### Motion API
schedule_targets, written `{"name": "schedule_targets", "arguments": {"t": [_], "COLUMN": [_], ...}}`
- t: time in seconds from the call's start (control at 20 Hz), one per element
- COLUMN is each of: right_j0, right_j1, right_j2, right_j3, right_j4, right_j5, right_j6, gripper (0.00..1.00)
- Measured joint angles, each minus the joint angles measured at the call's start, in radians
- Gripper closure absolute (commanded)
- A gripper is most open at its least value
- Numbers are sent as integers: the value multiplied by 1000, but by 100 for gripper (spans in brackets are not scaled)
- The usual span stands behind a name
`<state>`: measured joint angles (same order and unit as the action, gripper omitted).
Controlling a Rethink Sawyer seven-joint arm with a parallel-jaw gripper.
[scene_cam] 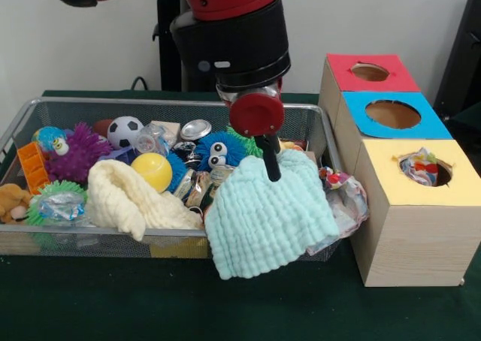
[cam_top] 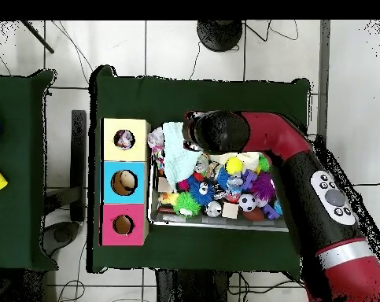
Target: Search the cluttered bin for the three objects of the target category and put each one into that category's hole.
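The wire mesh bin [scene_cam: 150, 102] is full of toys. My gripper [scene_cam: 272, 172] hangs over its right part, shut on the big mint-green waffle cloth [scene_cam: 263, 221], which is bunched up and droops over the bin's front rim. One polka-dot fabric piece [scene_cam: 336, 180] lies at the bin's right end, beside the cloth. Another polka-dot piece [scene_cam: 422, 168] sits in the hole of the yellow-topped box [scene_cam: 413, 228]. In the overhead view the arm [cam_top: 224, 132] hides the gripper; the mint cloth [cam_top: 175, 153] lies next to the yellow box [cam_top: 108, 140]. A third piece does not show.
A blue-topped box [scene_cam: 436, 127] and a red-topped box [scene_cam: 398, 78] stand behind the yellow one. A cream fluffy cloth [scene_cam: 128, 194], a yellow ball [scene_cam: 152, 170], a soccer ball [scene_cam: 124, 129] and a purple spiky toy [scene_cam: 75, 152] fill the bin's left and middle.
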<state>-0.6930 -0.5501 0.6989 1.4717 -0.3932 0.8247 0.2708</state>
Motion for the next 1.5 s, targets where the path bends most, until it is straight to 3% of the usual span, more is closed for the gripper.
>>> {"name": "schedule_targets", "arguments": {"t": [0.4, 0.7, 1.0, 1.5], "right_j0": [50, 79, 105, 111], "right_j1": [-17, -13, 8, 48], "right_j2": [-80, -118, -139, -139], "right_j3": [0, 0, 2, 25], "right_j4": [90, 119, 127, 137], "right_j5": [-28, -129, -242, -253], "right_j6": [156, 241, 261, 261], "gripper": [0, 0, 0, 0]}}
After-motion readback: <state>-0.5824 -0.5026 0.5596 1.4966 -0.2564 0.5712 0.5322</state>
